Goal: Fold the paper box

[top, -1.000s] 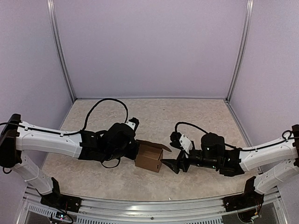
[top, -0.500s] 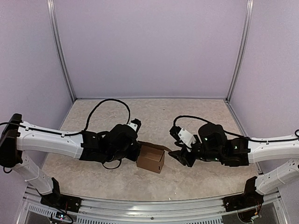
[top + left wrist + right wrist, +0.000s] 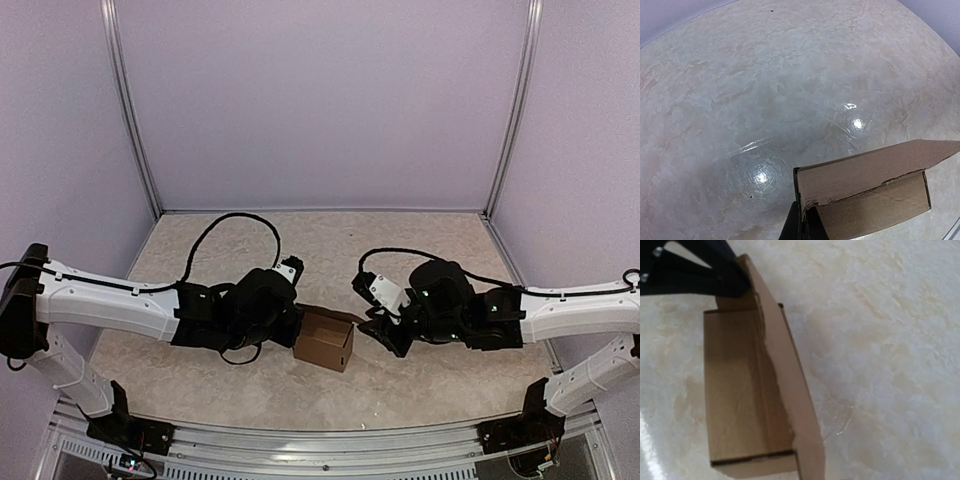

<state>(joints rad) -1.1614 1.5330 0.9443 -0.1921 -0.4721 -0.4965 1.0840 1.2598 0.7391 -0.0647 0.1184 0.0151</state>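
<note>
Paper box: there it is, the paper box [image 3: 324,342], a small brown cardboard box on the counter [image 3: 330,250], right in the middle ground between the two arms and toward the near edge.
Box shape: side walls are up and the inside is open. One long flap [image 3: 340,313] stands out along its far edge, with its tip pointing toward the right arm.
Left arm: the left arm [image 3: 110,300] reaches in low from the left, and its black wrist sits right against the box's left side.
Left jaws: fully closed on the paper box. The left wrist view shows dark fingertips [image 3: 789,227] pinching a thin cardboard wall at the corner. The right wrist view catches the same black fingers [image 3: 690,270] clamped on the box's far end.
Right arm: the right arm [image 3: 570,310] comes in from the right, and its tip is just beside the flap's free end. I can't tell if they are touching.
Right jaws: no fingers show in the right wrist view, but in the overhead the dark mass faintly splits into fingers spread apart, so they stand open. I cannot tell how wide, or whether they are moving. Nothing is seen in their grip.
Right wrist view: it looks straight down into the box's hollow [image 3: 735,390], with the marbled counter beneath it.
Cables: a black cable [image 3: 230,218] loops above the left wrist.
</note>
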